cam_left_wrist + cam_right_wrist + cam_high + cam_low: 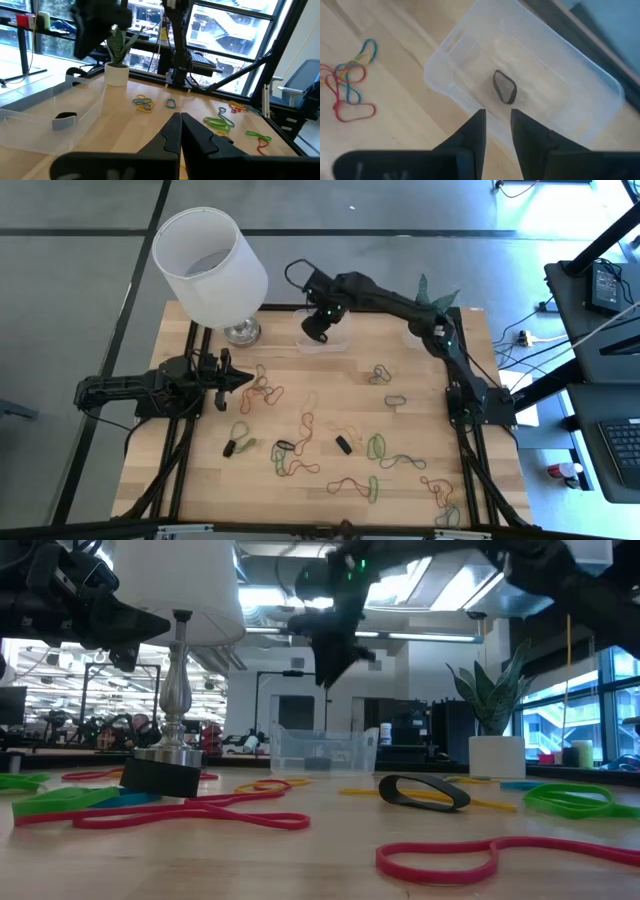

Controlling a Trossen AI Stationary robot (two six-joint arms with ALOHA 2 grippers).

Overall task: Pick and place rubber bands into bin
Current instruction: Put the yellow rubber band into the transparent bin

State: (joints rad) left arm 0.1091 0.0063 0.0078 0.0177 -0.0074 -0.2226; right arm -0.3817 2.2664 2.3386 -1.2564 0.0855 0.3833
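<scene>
Right hand (496, 127) above bin (470, 40) holding one black band (504, 88).

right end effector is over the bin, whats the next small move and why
Probably lift the right end effector clear of the bin and swing back toward the loose rubber bands. Its fingers are slightly apart with nothing between them, and one black band already lies in the bin, so this drop looks done.

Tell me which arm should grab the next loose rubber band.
Probably the left: its shut gripper sits beside the tangled coloured rubber bands, while the right gripper hangs empty over the clear plastic bin.
</scene>
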